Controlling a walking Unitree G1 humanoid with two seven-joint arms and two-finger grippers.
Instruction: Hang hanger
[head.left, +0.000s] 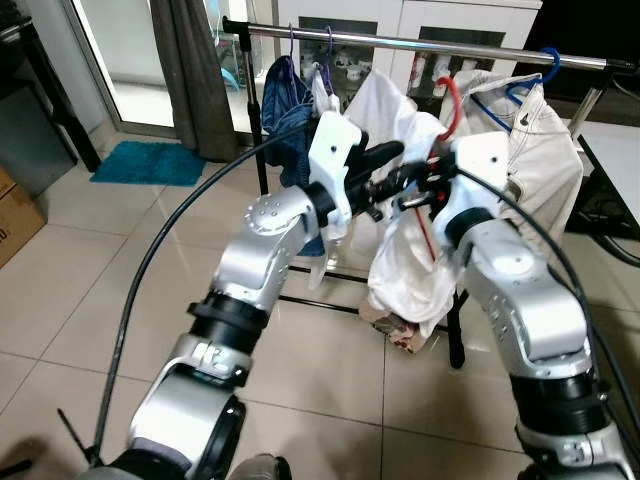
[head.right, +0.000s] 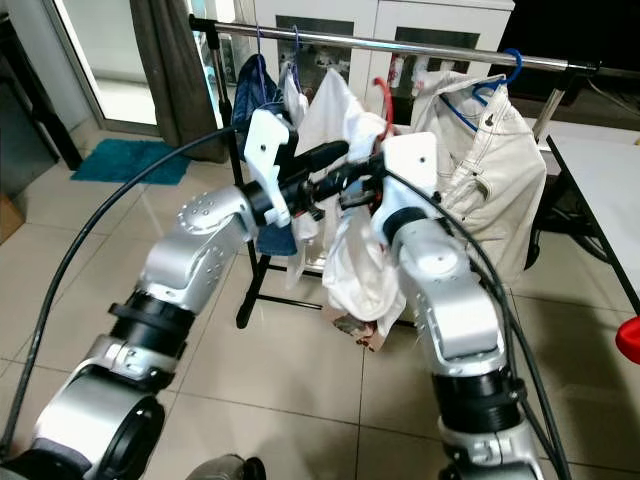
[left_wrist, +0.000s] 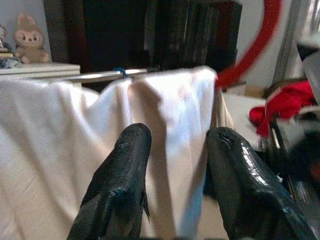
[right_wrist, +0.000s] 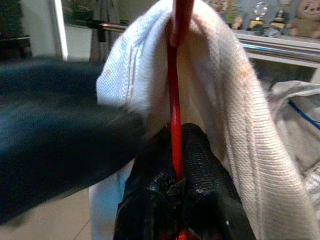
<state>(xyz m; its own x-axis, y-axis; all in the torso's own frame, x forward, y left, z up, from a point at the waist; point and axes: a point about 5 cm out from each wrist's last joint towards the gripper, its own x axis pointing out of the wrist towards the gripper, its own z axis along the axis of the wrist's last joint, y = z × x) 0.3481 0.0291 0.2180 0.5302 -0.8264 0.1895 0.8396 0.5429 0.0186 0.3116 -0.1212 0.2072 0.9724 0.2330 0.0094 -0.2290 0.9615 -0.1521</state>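
A red hanger (head.left: 450, 100) carries a white garment (head.left: 400, 260) and is held up in front of the clothes rack's metal rail (head.left: 420, 42), its hook below the rail. My right gripper (right_wrist: 175, 135) is shut on the red hanger's stem (right_wrist: 173, 100) just under the garment's collar. My left gripper (head.left: 393, 166) is raised beside it. Its fingers (left_wrist: 125, 165) stand open, pointing at the white cloth (left_wrist: 165, 110) near the shoulder, and I cannot tell whether they touch it.
On the rail hang a blue garment (head.left: 285, 110) on purple hangers at the left and a beige jacket (head.left: 540, 150) on a blue hanger at the right. A black cable (head.left: 150, 260) loops at left. A white table (head.left: 615, 150) stands right; a blue mat (head.left: 150, 162) lies far left.
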